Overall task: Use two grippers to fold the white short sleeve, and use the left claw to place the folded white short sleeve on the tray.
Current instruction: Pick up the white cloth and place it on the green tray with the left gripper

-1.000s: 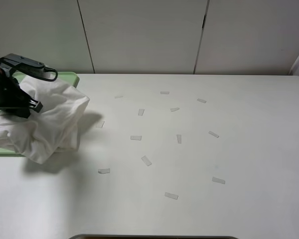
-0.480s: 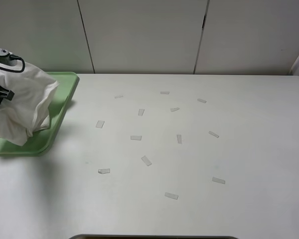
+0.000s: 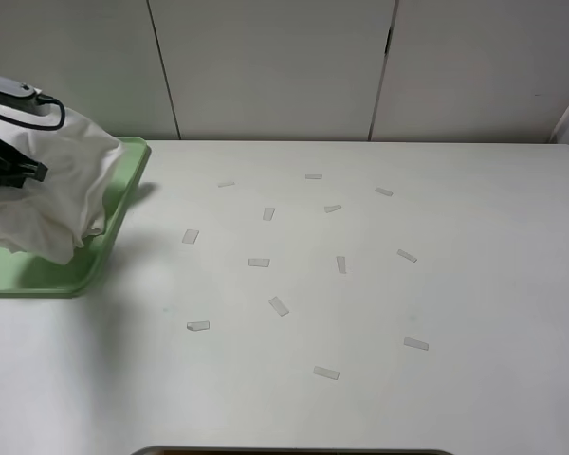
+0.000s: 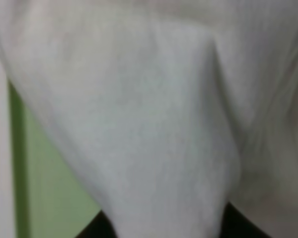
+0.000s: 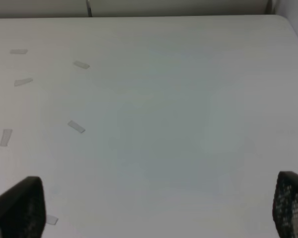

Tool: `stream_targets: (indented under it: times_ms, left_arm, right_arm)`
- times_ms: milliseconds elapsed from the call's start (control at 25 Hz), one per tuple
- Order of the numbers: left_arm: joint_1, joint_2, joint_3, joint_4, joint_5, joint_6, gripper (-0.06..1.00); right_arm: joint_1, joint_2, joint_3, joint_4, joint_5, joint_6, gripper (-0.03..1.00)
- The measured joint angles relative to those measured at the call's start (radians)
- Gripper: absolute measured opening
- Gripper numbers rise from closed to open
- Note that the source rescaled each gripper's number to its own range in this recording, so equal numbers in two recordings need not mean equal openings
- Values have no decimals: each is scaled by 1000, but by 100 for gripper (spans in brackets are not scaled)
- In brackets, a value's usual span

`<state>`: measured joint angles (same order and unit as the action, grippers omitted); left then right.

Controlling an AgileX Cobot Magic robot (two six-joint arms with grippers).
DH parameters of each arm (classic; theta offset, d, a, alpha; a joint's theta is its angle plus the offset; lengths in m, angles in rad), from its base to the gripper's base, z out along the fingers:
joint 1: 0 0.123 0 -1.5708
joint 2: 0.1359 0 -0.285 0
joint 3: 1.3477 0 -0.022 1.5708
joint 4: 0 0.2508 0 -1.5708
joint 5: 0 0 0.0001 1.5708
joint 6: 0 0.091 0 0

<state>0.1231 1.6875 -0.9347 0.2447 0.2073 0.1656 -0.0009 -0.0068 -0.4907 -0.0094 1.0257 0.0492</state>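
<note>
The white shirt (image 3: 57, 185) hangs bunched up at the far left of the table (image 3: 379, 284), draped over and below the left gripper (image 3: 14, 171), whose black body and looping cable show against the cloth at the picture's left edge. The bundle sits above the green tray (image 3: 66, 275), its lower folds resting on or just over the tray's floor; which of the two cannot be told. The tray's right rim (image 3: 123, 194) shows beside the cloth. In the left wrist view the shirt (image 4: 154, 124) fills nearly the whole picture right in front of the camera, with a strip of tray (image 4: 44, 183) behind it; the jaws are hidden by cloth but appear pinched on the shirt. The right gripper (image 5: 154, 208) hovers over bare table with its fingers (image 5: 20, 208) spread wide, holding nothing. Small pale tape strips (image 3: 279, 305) lie scattered over the table's middle.
</note>
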Motion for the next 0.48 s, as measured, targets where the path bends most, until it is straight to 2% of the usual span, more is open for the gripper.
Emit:
stream_targets:
  times_ms: [40, 240, 280, 360, 480]
  left_arm:
    - [0, 0, 0, 0, 0, 0, 20]
    - [-110, 0, 0, -3, -1, -3, 20]
    - [-110, 0, 0, -3, -1, -3, 20]
    - [-180, 0, 0, -49, -5, -4, 19]
    - [-241, -8, -2, -123, 0, -4, 19]
  right_arm:
    - [0, 0, 0, 0, 0, 0, 100]
    - [0, 0, 0, 0, 0, 0, 100]
    - [0, 0, 0, 0, 0, 0, 100]
    - [0, 0, 0, 0, 0, 0, 100]
    - [0, 0, 0, 0, 0, 0, 100]
